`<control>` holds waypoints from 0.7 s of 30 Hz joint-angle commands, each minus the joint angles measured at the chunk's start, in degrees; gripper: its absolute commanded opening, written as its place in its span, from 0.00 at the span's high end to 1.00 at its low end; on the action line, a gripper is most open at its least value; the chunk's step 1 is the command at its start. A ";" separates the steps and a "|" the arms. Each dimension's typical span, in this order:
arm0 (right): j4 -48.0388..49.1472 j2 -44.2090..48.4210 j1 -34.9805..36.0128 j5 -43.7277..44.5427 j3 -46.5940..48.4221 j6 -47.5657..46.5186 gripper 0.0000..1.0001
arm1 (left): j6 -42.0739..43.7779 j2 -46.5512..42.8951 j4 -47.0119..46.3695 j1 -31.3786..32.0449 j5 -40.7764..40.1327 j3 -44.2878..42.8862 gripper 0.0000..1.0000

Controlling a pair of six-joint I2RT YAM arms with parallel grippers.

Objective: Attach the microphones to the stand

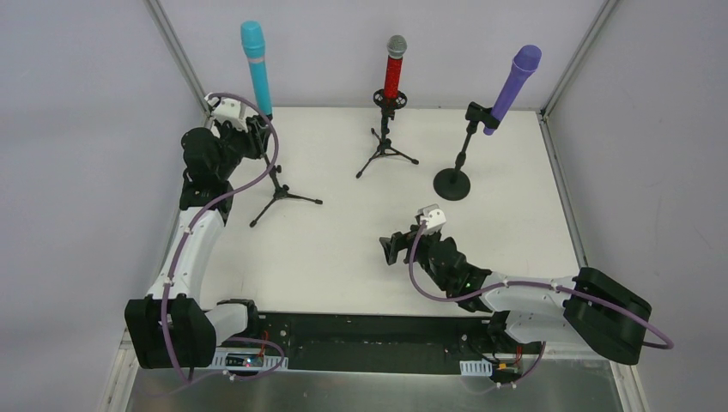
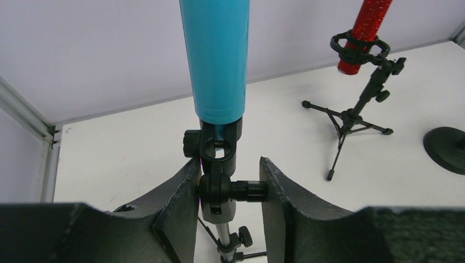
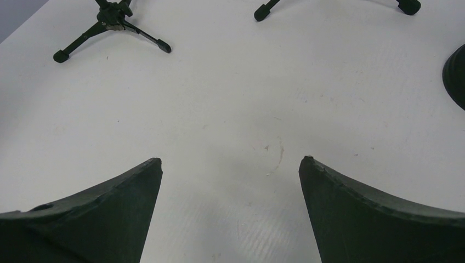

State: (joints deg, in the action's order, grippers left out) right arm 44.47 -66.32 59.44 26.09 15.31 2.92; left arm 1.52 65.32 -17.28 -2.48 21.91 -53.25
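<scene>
The cyan microphone [image 1: 256, 64] stands upright in the clip of the left tripod stand [image 1: 279, 193]. The red microphone [image 1: 394, 73] with a silver mesh head sits in the middle tripod stand [image 1: 385, 146]. The purple microphone [image 1: 513, 86] leans in the round-base stand [image 1: 452, 183]. My left gripper [image 1: 256, 137] is shut on the left stand's swivel joint [image 2: 233, 190], just under the cyan microphone [image 2: 216, 60]; one finger touches the joint disc, the other the knob end. My right gripper [image 1: 391, 249] is open and empty, low over the bare table [image 3: 230, 160].
The red microphone [image 2: 364, 33] and its tripod show at the right of the left wrist view. Tripod feet [image 3: 109, 22] and the round base's edge [image 3: 456, 74] lie ahead of the right gripper. White walls and frame posts [image 1: 176, 47] enclose the table.
</scene>
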 commanded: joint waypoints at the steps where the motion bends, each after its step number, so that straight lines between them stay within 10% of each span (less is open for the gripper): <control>1: 0.32 1.53 -0.31 -0.37 -0.32 0.94 0.01 | 1.21 0.15 -1.67 -1.36 -5.60 -1.29 1.00; 12: 0.27 1.64 -0.49 0.38 -0.55 0.86 0.01 | 4.01 0.16 -4.45 -1.31 -2.51 0.21 0.82; 21: 0.27 1.06 -0.56 0.37 -0.45 0.91 0.01 | 3.45 -0.39 -3.96 -1.34 -5.13 0.41 0.28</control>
State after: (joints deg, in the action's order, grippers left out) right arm 43.59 -65.98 59.11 26.11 15.09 3.01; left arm 4.32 65.47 -18.31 -3.11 18.76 -52.86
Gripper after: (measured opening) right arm 0.992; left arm 0.625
